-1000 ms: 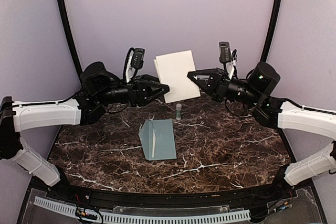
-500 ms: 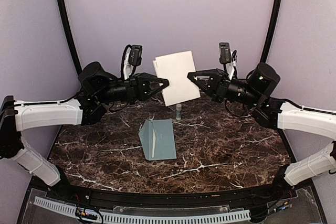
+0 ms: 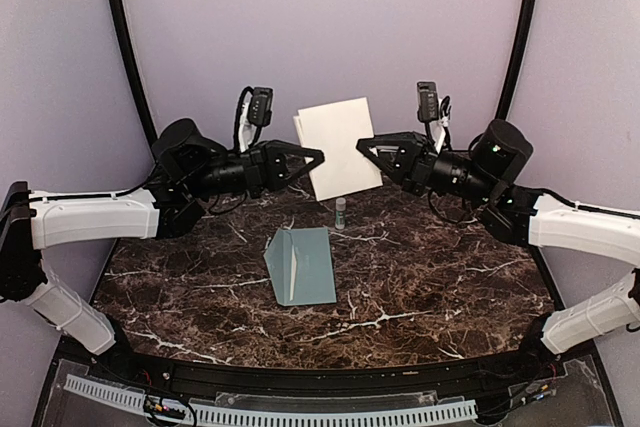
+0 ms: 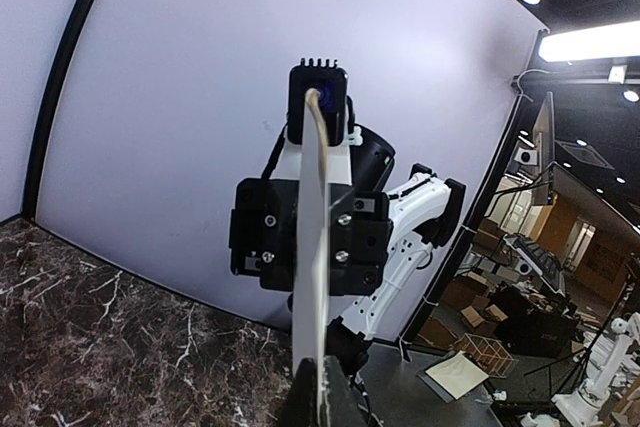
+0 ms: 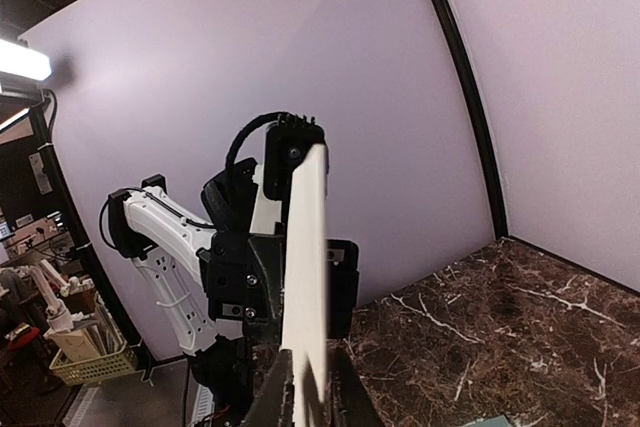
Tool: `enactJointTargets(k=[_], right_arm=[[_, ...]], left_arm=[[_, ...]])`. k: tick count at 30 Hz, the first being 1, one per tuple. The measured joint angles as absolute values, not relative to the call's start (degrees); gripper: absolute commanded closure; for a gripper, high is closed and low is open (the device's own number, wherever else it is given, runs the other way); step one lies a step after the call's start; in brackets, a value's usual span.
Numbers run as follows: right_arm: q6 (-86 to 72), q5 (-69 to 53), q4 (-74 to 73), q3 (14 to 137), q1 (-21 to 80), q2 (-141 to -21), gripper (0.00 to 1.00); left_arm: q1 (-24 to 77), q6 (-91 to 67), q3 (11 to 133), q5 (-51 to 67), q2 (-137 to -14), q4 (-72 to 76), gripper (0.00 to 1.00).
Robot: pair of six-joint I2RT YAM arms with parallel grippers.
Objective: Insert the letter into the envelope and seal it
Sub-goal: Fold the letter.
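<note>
The letter (image 3: 335, 147), a white folded sheet, hangs upright in the air above the back of the table. My left gripper (image 3: 318, 157) is shut on its left edge and my right gripper (image 3: 362, 142) is opening around its right edge. In the left wrist view the letter (image 4: 312, 277) runs edge-on up from my left gripper (image 4: 322, 372). The right wrist view shows the letter (image 5: 305, 277) the same way, rising from my right gripper (image 5: 310, 362). The pale blue-grey envelope (image 3: 303, 265) lies flat on the table below, its flap open to the left.
A small white-and-green glue stick (image 3: 341, 211) stands upright just behind the envelope, under the letter. The dark marble table (image 3: 440, 277) extends to both sides. A lilac backdrop wall (image 3: 320, 27) closes off the rear.
My left gripper rose slightly and closed its jaws on the letter's left edge. The right arm and the envelope have stayed where they were.
</note>
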State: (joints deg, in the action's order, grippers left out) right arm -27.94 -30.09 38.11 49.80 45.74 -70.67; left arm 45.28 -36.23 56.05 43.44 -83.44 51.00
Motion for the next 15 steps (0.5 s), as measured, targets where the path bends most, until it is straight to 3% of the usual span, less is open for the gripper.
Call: enactJointTargets(k=[4,6,10,15], right_arm=[[-27.2,-29.3,36.2,49.8,46.0,-70.5,0.40],[-26.4,-28.0,34.9,49.7,46.1,-70.1,0.28],[-25.5,-24.5,31.2,49.4,46.1,-68.1,0.18],[-25.5,-19.0,25.9,48.4,46.1,-66.1,0.16]], left_arm=[[45.3,-34.4,56.1,40.7,-83.4,46.7,1.00],[45.1,-33.3,56.1,39.5,-83.2,43.8,1.00],[43.5,-31.9,56.1,38.5,-81.5,35.5,1.00],[39.4,-29.8,56.1,37.3,-78.5,19.9,1.00]])
